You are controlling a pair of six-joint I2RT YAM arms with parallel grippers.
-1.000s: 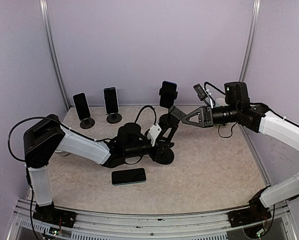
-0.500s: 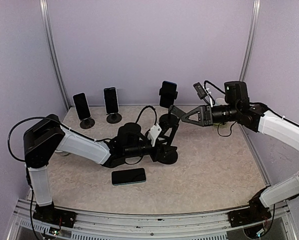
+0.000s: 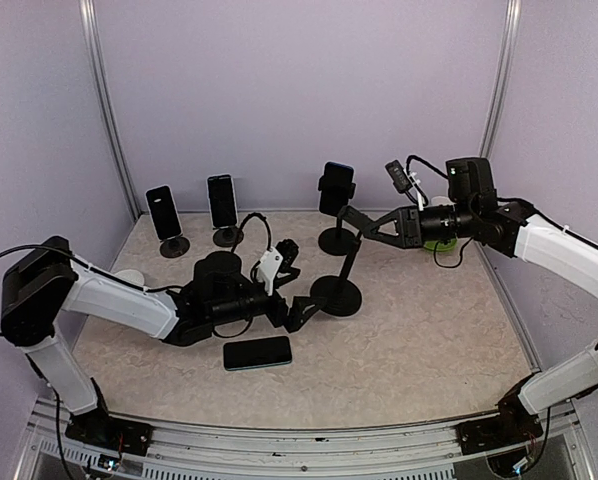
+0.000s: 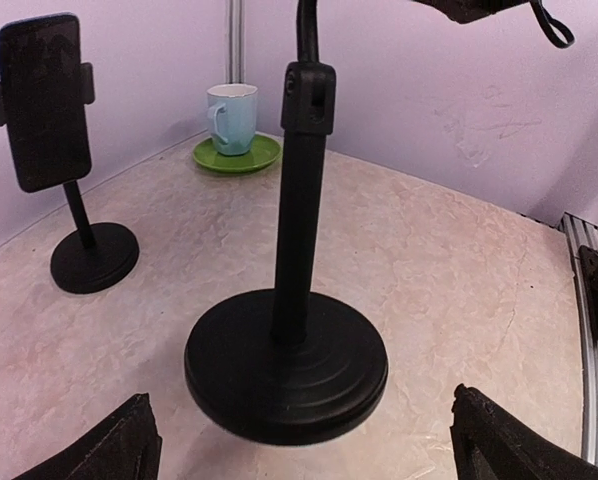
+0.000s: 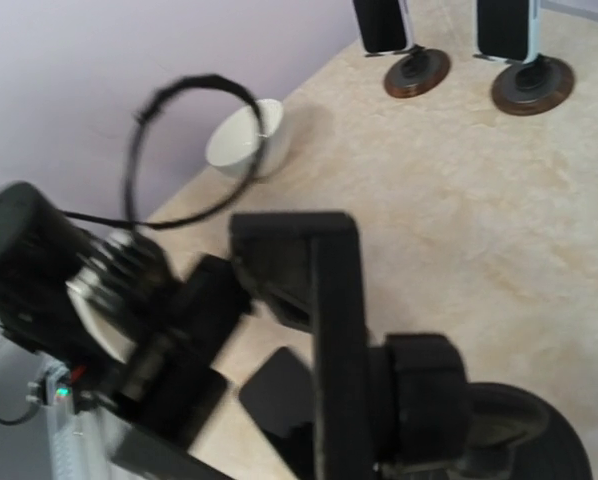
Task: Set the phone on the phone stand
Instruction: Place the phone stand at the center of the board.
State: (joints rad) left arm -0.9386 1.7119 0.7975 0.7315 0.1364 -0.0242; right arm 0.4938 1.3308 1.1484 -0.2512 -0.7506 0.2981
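Observation:
The phone (image 3: 257,352) is a dark slab lying flat on the table near the front, and it also shows as a phone (image 5: 284,392) in the right wrist view. The empty black phone stand (image 3: 337,295) is held with its round base off the table, its pole rising to the right. My right gripper (image 3: 354,219) is shut on the stand's cradle (image 5: 319,290). My left gripper (image 3: 297,281) hangs open just left of the base, touching nothing. In the left wrist view the stand base (image 4: 286,365) sits ahead of the wide-apart fingers (image 4: 129,440).
Three other stands hold phones along the back: two at the left (image 3: 162,212) (image 3: 220,201) and one in the middle (image 3: 336,188). A blue cup on a green saucer (image 4: 234,120) stands back right. A white bowl (image 5: 244,140) sits at the left.
My left gripper has opened, let go of the stand's base and drawn back to the left. The right gripper has kept its hold on the cradle, and the stand shifted slightly.

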